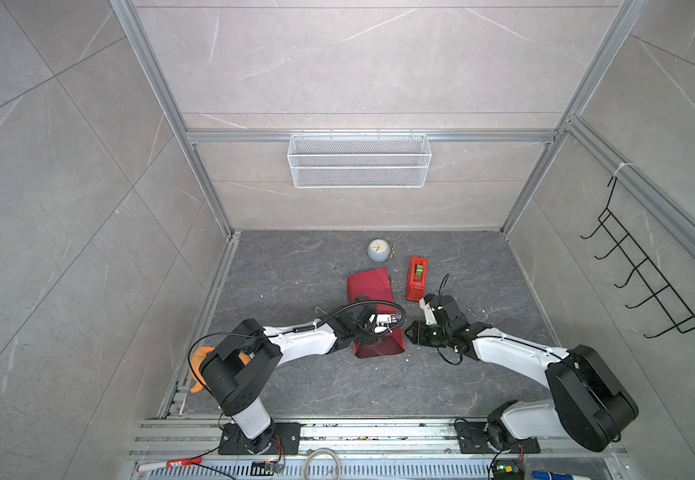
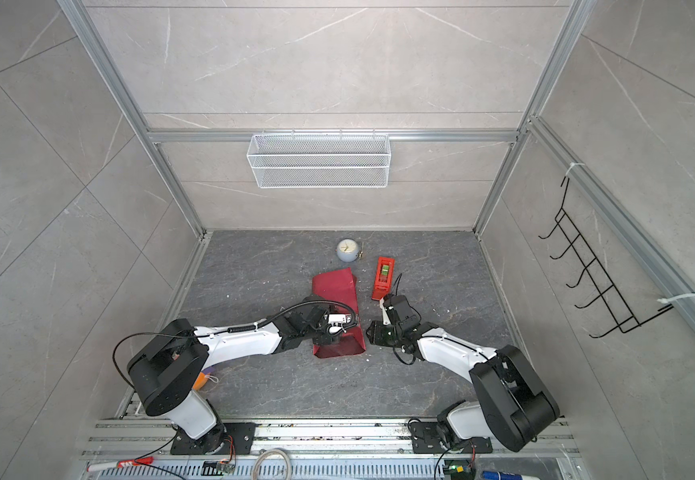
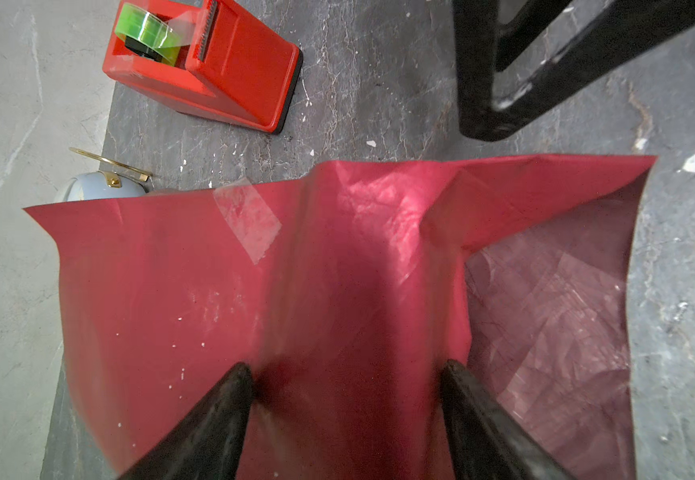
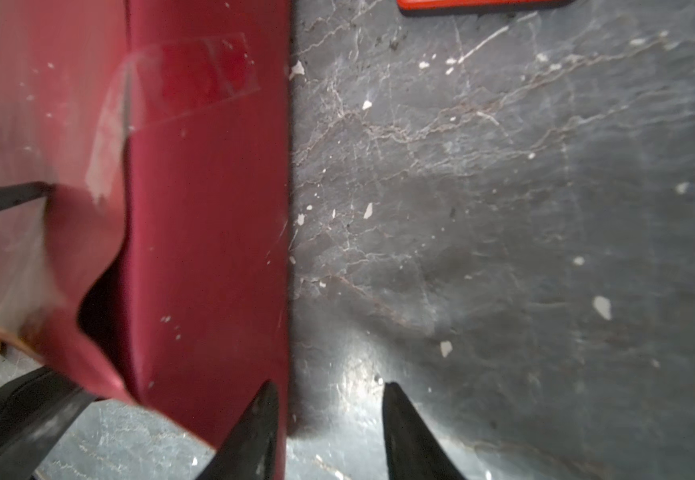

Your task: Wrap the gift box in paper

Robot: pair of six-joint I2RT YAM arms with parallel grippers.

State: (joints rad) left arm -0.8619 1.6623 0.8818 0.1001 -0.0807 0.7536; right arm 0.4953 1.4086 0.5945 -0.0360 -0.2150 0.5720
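Note:
The paper [image 1: 368, 286] [image 2: 335, 286] lies as a dark maroon wrapped shape mid-table. The gift box is hidden inside it. A clear tape strip [image 3: 246, 220] [image 4: 188, 75] sits on its top seam. At the near end the paper stands open and shows its shiny inner side [image 3: 545, 311]. My left gripper [image 1: 365, 338] [image 3: 346, 365] is over that near end. It is open, with both fingertips on the paper and a raised fold between them. My right gripper [image 1: 412, 332] [image 4: 329, 386] is open at the paper's right side. One of its fingertips [image 4: 265, 403] is just short of the side wall, with bare table between the jaws.
A red tape dispenser [image 1: 416, 278] [image 3: 204, 62] with a green roll stands just right of the paper's far end. A small round clock [image 1: 378, 250] sits behind it. An orange object [image 1: 200, 361] lies by the left arm's base. A wire basket [image 1: 358, 160] hangs on the back wall.

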